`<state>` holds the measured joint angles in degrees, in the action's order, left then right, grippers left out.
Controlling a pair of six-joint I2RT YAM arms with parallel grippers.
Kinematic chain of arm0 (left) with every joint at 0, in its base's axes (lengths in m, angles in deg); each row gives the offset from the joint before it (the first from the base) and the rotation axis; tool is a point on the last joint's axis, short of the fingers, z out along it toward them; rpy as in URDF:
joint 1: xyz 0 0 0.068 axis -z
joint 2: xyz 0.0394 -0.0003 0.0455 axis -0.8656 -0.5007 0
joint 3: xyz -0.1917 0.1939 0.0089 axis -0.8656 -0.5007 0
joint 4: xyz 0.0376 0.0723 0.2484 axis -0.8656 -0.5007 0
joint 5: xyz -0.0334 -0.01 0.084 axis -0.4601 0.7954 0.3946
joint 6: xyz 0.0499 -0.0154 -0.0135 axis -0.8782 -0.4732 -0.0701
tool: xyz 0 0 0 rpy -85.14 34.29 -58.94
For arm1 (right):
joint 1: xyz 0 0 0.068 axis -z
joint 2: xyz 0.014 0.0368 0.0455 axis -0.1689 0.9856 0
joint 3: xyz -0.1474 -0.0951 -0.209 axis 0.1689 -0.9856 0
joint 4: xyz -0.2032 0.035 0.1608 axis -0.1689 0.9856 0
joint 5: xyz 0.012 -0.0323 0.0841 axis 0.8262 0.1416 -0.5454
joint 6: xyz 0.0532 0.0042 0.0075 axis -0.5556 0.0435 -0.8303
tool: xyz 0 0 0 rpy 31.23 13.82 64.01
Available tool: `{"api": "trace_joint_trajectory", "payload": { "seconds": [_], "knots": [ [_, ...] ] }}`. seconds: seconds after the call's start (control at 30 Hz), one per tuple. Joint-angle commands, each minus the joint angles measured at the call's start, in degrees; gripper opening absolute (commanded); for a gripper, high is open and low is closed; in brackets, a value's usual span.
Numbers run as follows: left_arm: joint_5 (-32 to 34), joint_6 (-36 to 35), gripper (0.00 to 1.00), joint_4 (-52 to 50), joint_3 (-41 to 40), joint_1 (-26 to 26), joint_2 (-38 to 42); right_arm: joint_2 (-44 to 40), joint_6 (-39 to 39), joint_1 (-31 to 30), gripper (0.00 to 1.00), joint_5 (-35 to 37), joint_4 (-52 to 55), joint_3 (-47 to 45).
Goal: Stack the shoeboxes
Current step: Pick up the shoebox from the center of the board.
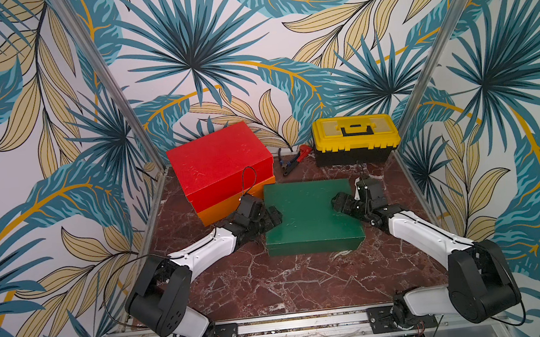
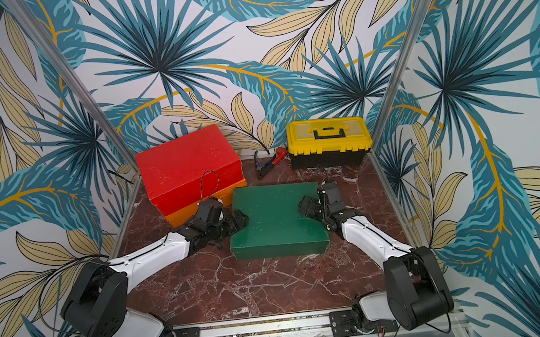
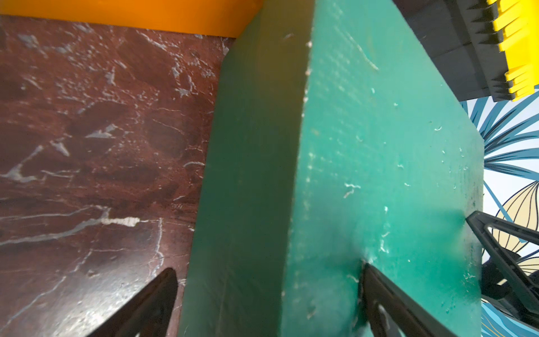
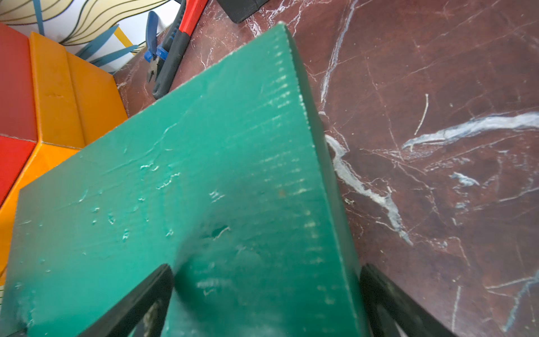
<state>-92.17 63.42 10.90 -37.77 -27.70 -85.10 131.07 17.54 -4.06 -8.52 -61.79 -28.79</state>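
Left wrist view shows the left gripper [image 3: 268, 267] spread wide across an upper edge of the green box [image 3: 379, 146]. One finger lies over the scuffed lid, its mate hangs outside the side wall above the table [image 3: 87, 146], and nothing is pinched. Right wrist view gives the mirror case: the right gripper [image 4: 267, 267] is just as wide, with one finger over the lid and one beyond the opposite wall. Whether any finger touches the lid I cannot tell. In both top views the green box sits flat mid-table between the two arms. It is close beside the orange box [image 1: 218, 210], which carries the red box [image 1: 220, 161] at the back left. The toolbox [image 1: 355, 133] stands apart at the back right. With two boxes stacked, I judge the green one to be the last, and the step in hand is taking hold of it from both sides. To do it well, both arms should close or press in together with equal force, so the box neither skids nor twists. The lid may flex, so grip where the wall backs it. The lift must clear the red lid, then travel back and left with the box level. The stack sits turned a little against the green box, so rotate before lowering, line up the edges and release both sides at once.
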Motion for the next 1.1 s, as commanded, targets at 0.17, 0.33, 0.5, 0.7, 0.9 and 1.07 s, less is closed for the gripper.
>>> {"api": "trace_joint_trajectory", "payload": {
  "seconds": [0.17, 0.33, 0.5, 0.7, 0.9, 1.07],
  "knots": [
    [-10.51, -2.23, 1.00, -1.26, -3.86, 3.02, 6.41, 2.51, -7.14, -11.39, 0.99, -9.91, 11.09, -1.14],
    [-7.25, -1.11, 1.00, -3.61, -9.49, 1.26, 15.51, 1.90, -8.21, -14.92, 0.99, -8.67, 11.03, -0.11],
    [-1.94, 0.04, 1.00, -4.93, -14.15, 0.46, 22.60, 1.73, -6.82, -14.82, 0.99, -2.55, 14.91, 1.41],
    [-2.23, -1.03, 1.00, -4.90, -17.49, -2.39, 25.05, -4.01, -5.57, -4.85, 0.99, -3.36, 13.67, -4.70],
    [-7.05, -2.79, 1.00, -1.54, -19.25, -7.12, 23.54, -2.21, -4.62, -3.01, 0.99, -10.07, 10.30, -6.07],
    [-12.99, -5.08, 1.00, -1.24, -19.87, -11.47, 21.74, -2.52, -4.37, -2.74, 0.99, -16.25, 2.91, -7.37]
  ]
}}
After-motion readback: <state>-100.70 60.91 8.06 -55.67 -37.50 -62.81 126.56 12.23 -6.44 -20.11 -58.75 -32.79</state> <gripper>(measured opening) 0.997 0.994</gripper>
